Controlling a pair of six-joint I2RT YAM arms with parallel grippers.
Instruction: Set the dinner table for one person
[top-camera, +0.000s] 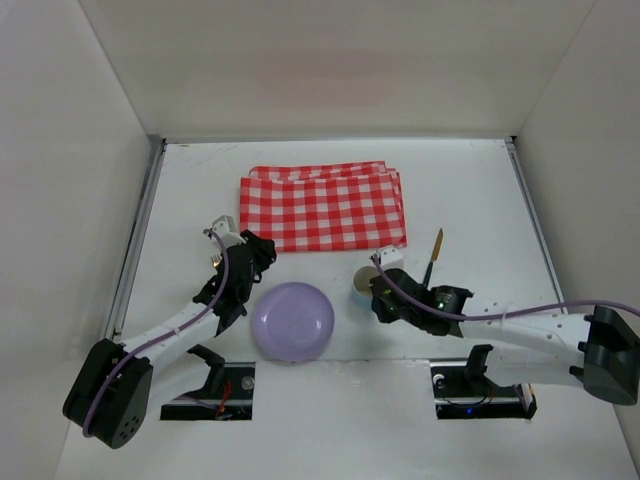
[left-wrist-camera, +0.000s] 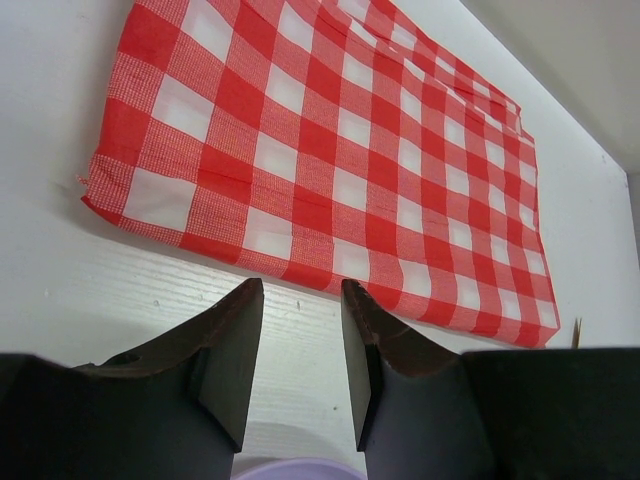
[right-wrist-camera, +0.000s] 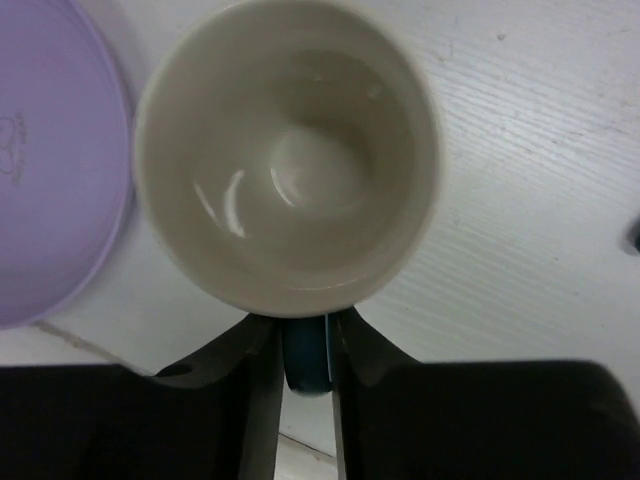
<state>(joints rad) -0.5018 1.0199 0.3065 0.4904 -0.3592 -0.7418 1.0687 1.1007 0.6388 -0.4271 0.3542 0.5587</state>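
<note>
Top external: white table carried everything, spanning the view between its side rails; purple plate lay near the front centre; checked cloth lay beyond it. Right gripper held a mug just right of the plate, apart from it. A slim utensil lay just right of the mug, long axis running near-to-far, slightly tilted, brown end away from the bases; kind not readable; right arm plainly the nearer one. Left gripper sat between plate and cloth.

Left wrist: left gripper narrowly parted, nothing between; cloth ahead; plate rim just below.

Right wrist: right gripper clamped on the mug's blue handle; mug upright, empty; plate just beside it, bare table opposite; could not tell whether the mug rested on the table.

Judgement: the mug was already on the plate's right; the set-down likely hinges on keeping that gap.
</note>
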